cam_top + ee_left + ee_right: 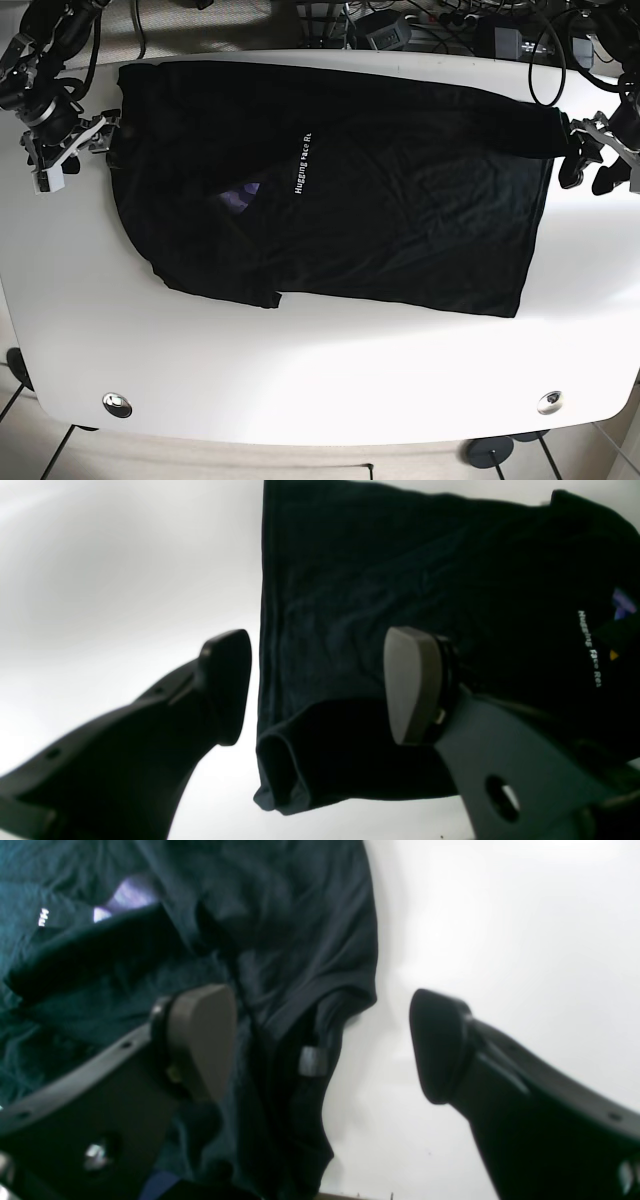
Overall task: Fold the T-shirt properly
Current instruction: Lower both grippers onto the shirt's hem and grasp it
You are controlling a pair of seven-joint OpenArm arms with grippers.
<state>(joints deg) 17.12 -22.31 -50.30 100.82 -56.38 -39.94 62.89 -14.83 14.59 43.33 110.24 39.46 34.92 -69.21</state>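
Closest to the lens: left gripper (317, 685), fingers apart, straddling the straight side edge of the dark T-shirt (330, 190) near a folded sleeve cuff (280, 760). Across the white table (300, 380), right gripper (322, 1042) likewise spread wide over the opposite sleeve hem, clamped on nothing. Shirt lying mostly flat and sideways, one sleeve tucked inward near the printed lettering (301, 162).

Likely risks — pinching a single layer at the doubled cuff, so the fold skews; or dragging wrinkled cloth and bunching the tucked sleeve. Cables and power bricks (500, 30) along the far edge — close, but off the cloth.
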